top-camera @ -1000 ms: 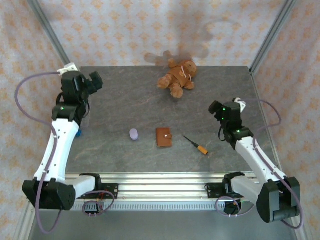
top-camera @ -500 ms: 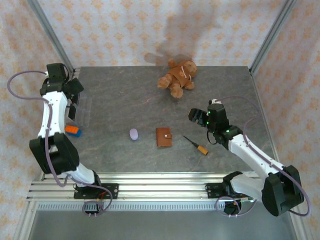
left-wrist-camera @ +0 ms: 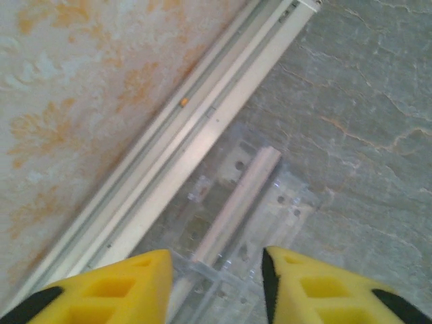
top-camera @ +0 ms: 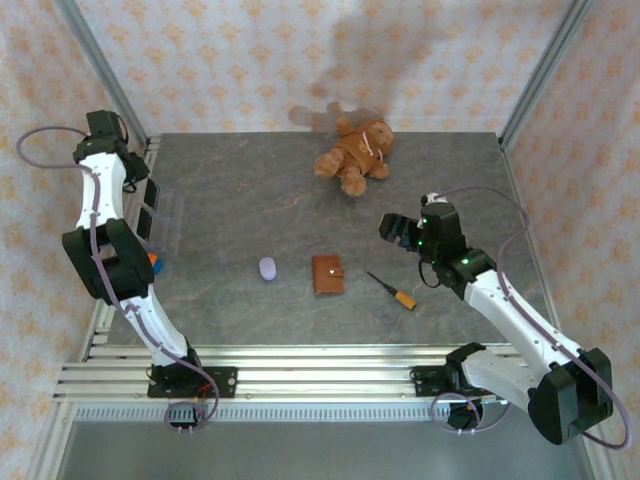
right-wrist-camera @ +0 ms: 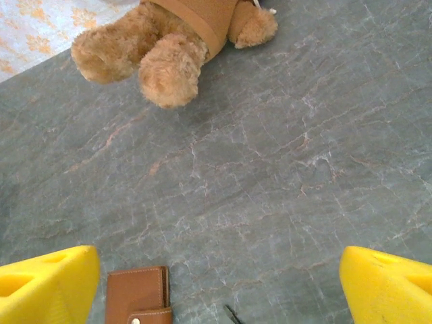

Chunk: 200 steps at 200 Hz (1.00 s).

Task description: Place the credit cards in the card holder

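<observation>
Top external: shows the brown card holder point(top-camera: 327, 274) lying shut and flat near the middle of the grey table point(top-camera: 250, 190), snap button toward its right edge. Finds a small purple oval point(top-camera: 267, 268) just to its left and an orange-handled screwdriver point(top-camera: 392, 290) to its right, both apart from it. Places the teddy bear point(top-camera: 355, 155) at the far edge, well apart from the holder. Puts the left gripper point(top-camera: 148, 207) at the table's left edge over a clear plastic tray point(top-camera: 170, 215), with an orange-and-blue piece point(top-camera: 152, 260) just nearer than the tray. Puts the right gripper point(top-camera: 398, 232) above bare table, right of and beyond the holder.

Left wrist: looks down past yellow fingers point(left-wrist-camera: 115, 287) held partway apart, with the middle divider of the tray point(left-wrist-camera: 283, 202) in the gap and no grip on it that shows. Picks out a pale strip point(left-wrist-camera: 236, 199) lying along the tray, too blurred to call a card.

Right wrist: catches yellow fingers point(right-wrist-camera: 40, 283) spread wide with nothing between them, the holder point(right-wrist-camera: 138, 295) low in frame beside the left one, and the bear point(right-wrist-camera: 169, 61) at the top.
</observation>
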{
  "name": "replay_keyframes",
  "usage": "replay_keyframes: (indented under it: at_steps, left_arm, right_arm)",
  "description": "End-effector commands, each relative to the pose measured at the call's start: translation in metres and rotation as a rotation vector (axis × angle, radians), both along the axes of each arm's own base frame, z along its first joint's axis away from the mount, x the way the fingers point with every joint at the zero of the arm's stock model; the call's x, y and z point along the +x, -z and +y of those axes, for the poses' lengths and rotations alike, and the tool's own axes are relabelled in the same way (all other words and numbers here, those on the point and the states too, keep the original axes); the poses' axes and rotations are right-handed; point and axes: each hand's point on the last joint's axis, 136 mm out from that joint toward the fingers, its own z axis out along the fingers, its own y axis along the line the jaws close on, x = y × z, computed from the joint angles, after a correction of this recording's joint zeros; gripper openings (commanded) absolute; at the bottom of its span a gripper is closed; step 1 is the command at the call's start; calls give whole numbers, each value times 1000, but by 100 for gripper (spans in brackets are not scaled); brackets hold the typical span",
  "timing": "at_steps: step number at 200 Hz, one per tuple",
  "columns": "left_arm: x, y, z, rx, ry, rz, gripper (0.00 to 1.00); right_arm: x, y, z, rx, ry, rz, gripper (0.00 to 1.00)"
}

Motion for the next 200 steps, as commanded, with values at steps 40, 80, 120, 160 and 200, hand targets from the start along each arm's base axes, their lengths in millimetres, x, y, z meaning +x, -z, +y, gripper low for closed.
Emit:
replay_keyframes:
  at_steps: [40,80,120,160,200]
  left_arm:
    - [-8,23,28,-52,-57,46,39]
    - [-2,44,27,-95,-10,72,44]
    - [-1,57,25,-111,29,117,45]
    - [1,64,25,-127,50,139,45]
    - [8,69,20,-165,87,141,43]
  right_arm:
    - [-6,-13,0,2,-8,0,92]
    - [-8,-14,0,1,-7,12,91]
    - [-9,-16,-5,-21,3,8,91]
    - [-10,-14,-5,-13,11,9,91]
    - [-11,-16,-8,-23,18,1,91]
